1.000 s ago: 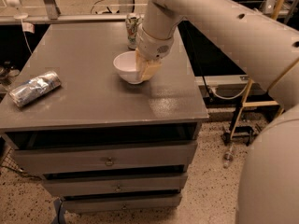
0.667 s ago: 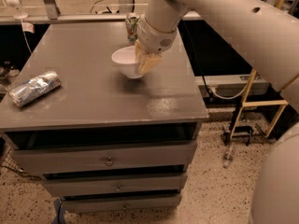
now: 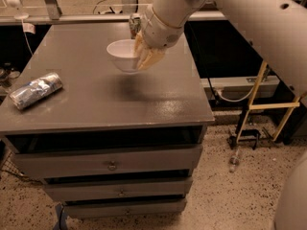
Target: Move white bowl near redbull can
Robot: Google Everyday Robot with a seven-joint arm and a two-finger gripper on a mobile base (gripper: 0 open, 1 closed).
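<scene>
The white bowl [image 3: 122,54] hangs clear of the grey table [image 3: 158,99], toward the back and a little right of the middle, with its shadow on the tabletop just below. The gripper [image 3: 146,59] clamps the bowl's right-hand rim, and the arm [image 3: 230,8] reaches in from the upper right. We judge the bowl light, stiff and glossy. That makes it slippery at a thin rim, and likely to chip or crack if it drops or knocks the tabletop. The rim looks to us the one sensible place to take it, since the round wall is smooth and broad. Held on one side only, it may tilt or swing, so we would carry it low and slow. The redbull can [image 3: 36,90] lies on its side near the table's left edge, well apart from the bowl. A second can [image 3: 134,24] stands behind the gripper at the back, mostly hidden. Drawers [image 3: 112,166] fill the front below.
</scene>
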